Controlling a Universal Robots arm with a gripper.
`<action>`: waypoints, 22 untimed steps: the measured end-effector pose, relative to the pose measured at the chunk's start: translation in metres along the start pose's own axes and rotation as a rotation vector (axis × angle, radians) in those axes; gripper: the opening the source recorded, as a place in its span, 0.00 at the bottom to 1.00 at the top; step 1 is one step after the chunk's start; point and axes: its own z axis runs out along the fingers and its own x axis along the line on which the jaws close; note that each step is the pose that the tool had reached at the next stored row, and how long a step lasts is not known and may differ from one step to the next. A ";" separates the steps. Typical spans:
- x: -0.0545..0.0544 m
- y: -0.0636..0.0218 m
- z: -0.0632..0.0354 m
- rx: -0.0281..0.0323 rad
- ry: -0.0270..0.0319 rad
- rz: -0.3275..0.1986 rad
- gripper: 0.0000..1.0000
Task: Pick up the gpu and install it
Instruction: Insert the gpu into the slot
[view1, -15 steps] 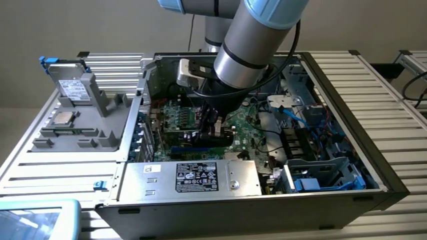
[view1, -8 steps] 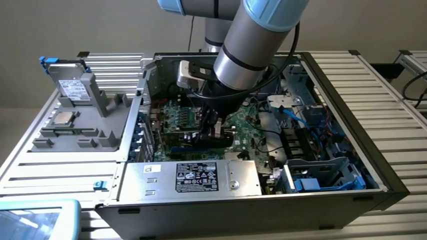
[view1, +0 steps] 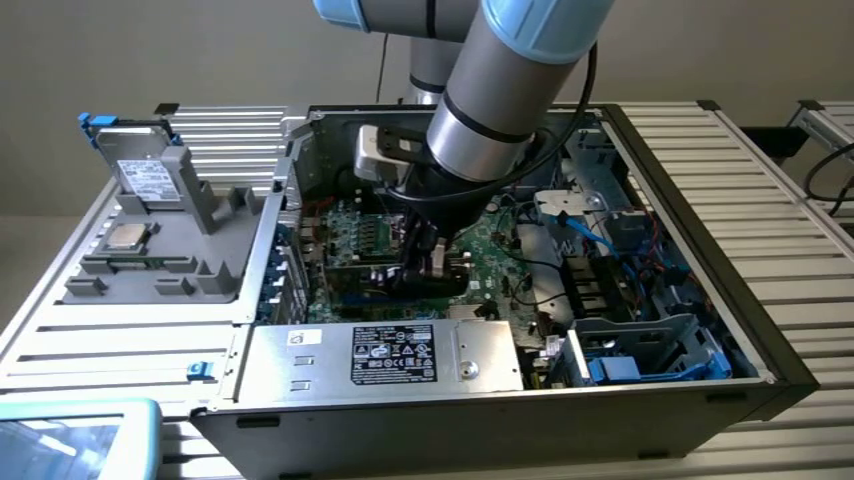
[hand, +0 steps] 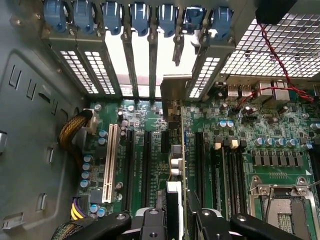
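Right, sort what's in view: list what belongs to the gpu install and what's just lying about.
Job: gpu, gripped edge-on in the gripper; expansion slots on the motherboard; open computer case.
Lying about: labelled drive and processor chip on the grey tray outside the case; power supply.

The gpu (hand: 175, 162) stands edge-on, its faces hidden.

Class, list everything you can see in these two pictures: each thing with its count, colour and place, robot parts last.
computer case: one, black, open, on the slatted table
motherboard: one, green, inside the case
power supply: one, silver, inside the case, beside the motherboard
drive: one, silver, on the grey tray, exterior view's left
gpu: one, green, edge-on over the motherboard's slots
arm: one, silver and blue, over the open case
gripper: one, black, shut on the gpu
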 end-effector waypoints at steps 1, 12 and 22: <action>0.000 0.0000 0.0000 0.0005 0.0005 -0.002 0.27; 0.000 0.0000 0.0000 0.0179 0.0022 -0.006 0.27; 0.000 -0.0001 0.0002 0.0447 0.0029 -0.007 0.27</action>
